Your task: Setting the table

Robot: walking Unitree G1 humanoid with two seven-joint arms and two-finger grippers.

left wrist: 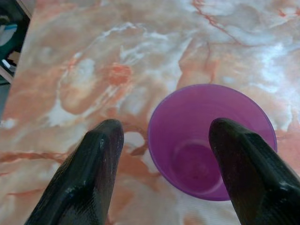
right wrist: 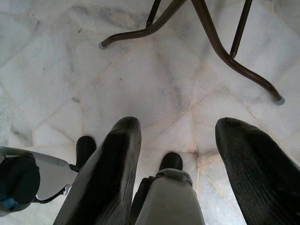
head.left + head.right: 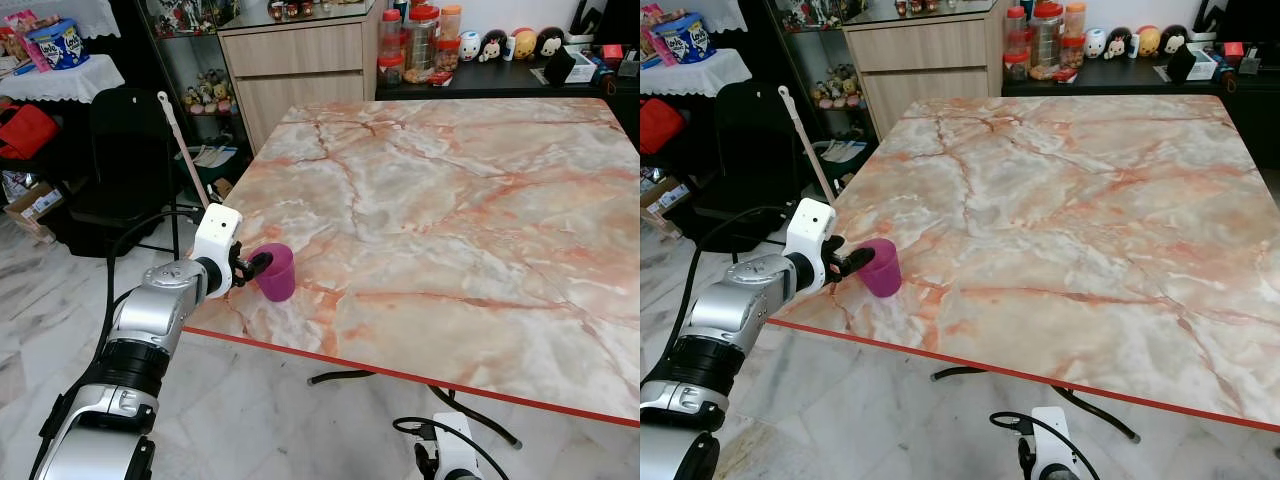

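The left arm (image 3: 150,330) is raised and bent at the elbow, its forearm reaching forward over the near left corner of the table (image 3: 470,220). The left gripper (image 3: 262,264) is held level at the rim of the cup (image 3: 277,272). In the left wrist view its fingers (image 1: 84,173) are spread: one finger is seen over the cup's mouth, the other outside the wall, above bare marble. Whether either finger touches the wall cannot be told, and no pinch is seen.

The cup is a purple plastic tumbler, upright and empty, its inside smooth and faintly glossy at the bottom (image 1: 201,164). It is tapered, wider at the rim than at the base. It stands on the table near the left corner, close to the red-trimmed front edge.

The table top is pink and white marble with reddish veins.

The right arm hangs low beside the table, its gripper (image 2: 180,164) pointed down at the floor (image 2: 140,70). Its fingers are spread apart with nothing between them, above pale marble tiles and the curved metal legs (image 2: 225,51) of the table.
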